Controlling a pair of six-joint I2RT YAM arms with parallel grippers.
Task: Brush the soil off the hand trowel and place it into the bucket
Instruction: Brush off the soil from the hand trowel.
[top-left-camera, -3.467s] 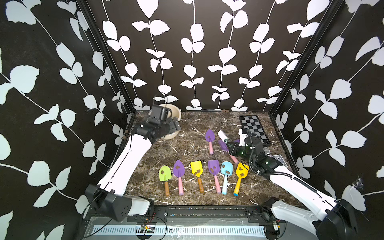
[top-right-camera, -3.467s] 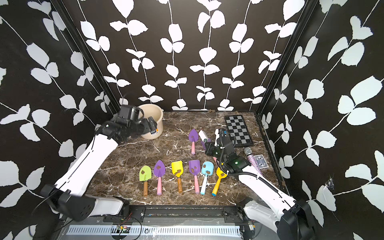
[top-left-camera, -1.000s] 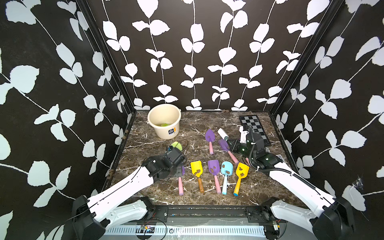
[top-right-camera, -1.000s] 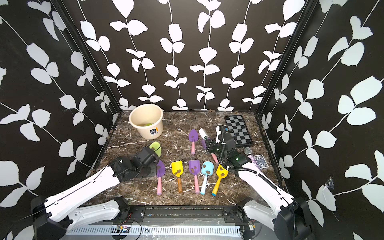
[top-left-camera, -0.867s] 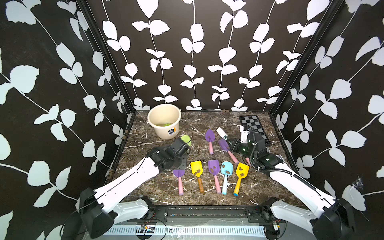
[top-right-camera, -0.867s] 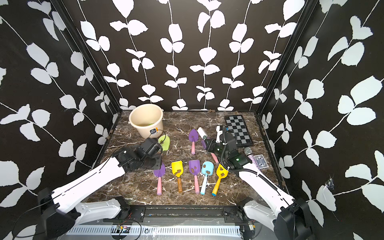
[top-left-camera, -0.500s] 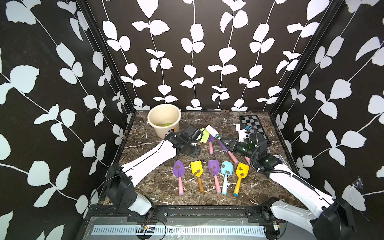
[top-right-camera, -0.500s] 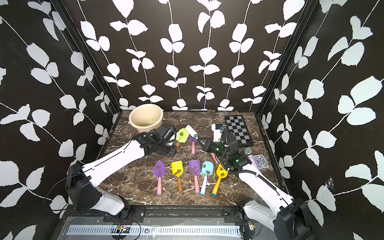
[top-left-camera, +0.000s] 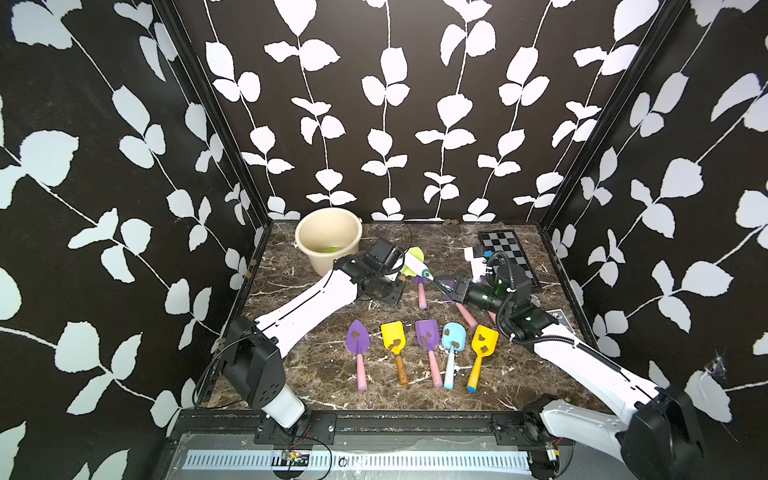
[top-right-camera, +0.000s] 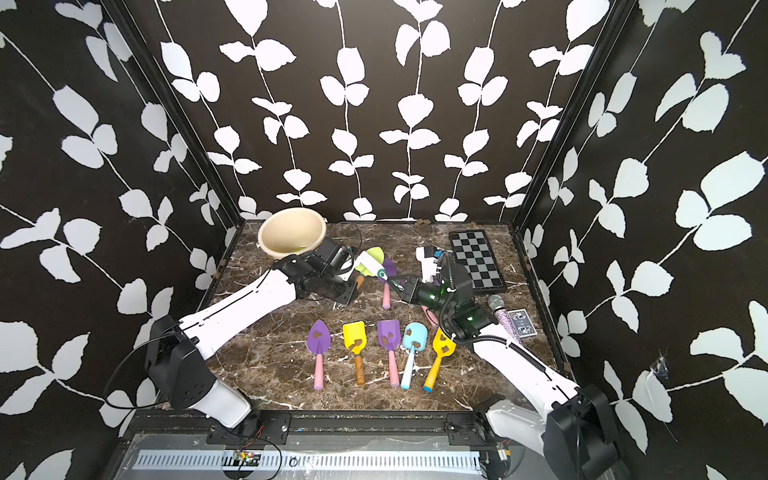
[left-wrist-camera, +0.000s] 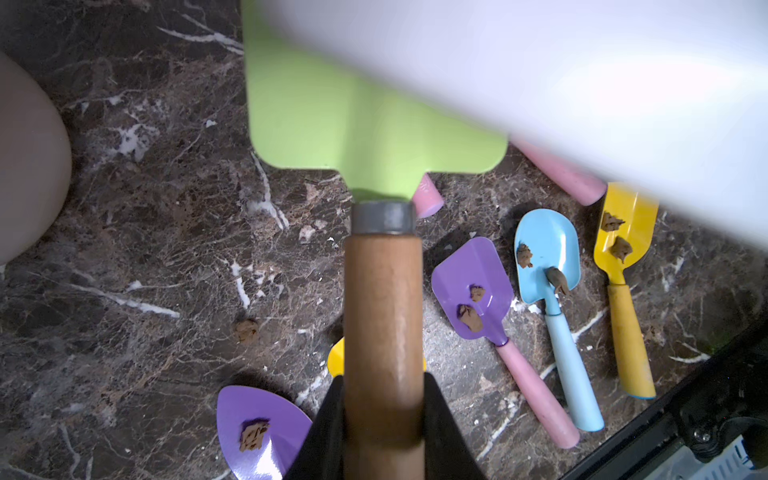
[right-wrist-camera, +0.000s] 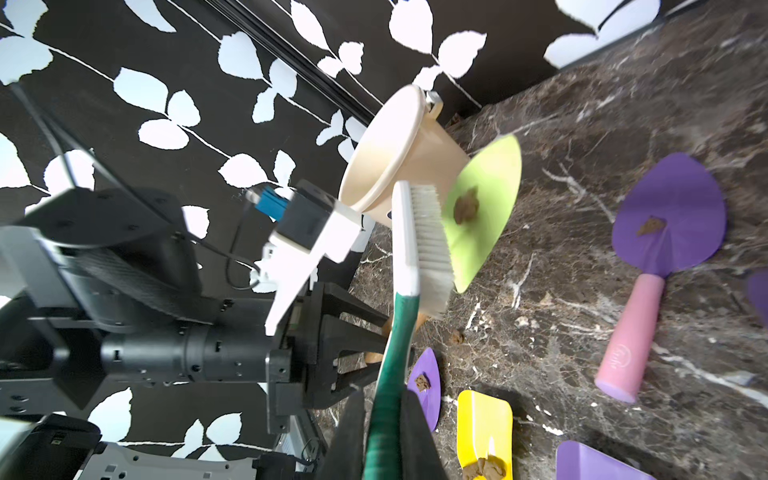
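Firmly closed, the left gripper (left-wrist-camera: 384, 415) clamps the brown wooden handle of the green trowel (left-wrist-camera: 332, 124), one black finger (left-wrist-camera: 324, 436) pressed to each side of the handle's end. The trowel hangs clear of the marble table (top-left-camera: 415, 395), its blade just beside the bucket (top-left-camera: 324, 262) on the side toward the right arm. The right gripper (right-wrist-camera: 384, 432) is likewise closed tight, pinching the dark green handle of a brush (right-wrist-camera: 424, 237). The brush's white bristles lie against the upper face of the green blade, just beside a brown soil clump (right-wrist-camera: 465, 205) that sits near the blade's middle.

The bucket stands upright at the back of the table, and a pale green thing (top-left-camera: 330, 250) lies at its bottom; what it is cannot be told. Well apart from the bucket, toward the front edge, five trowels (top-left-camera: 428, 336) lie in a row, each with soil on its blade.
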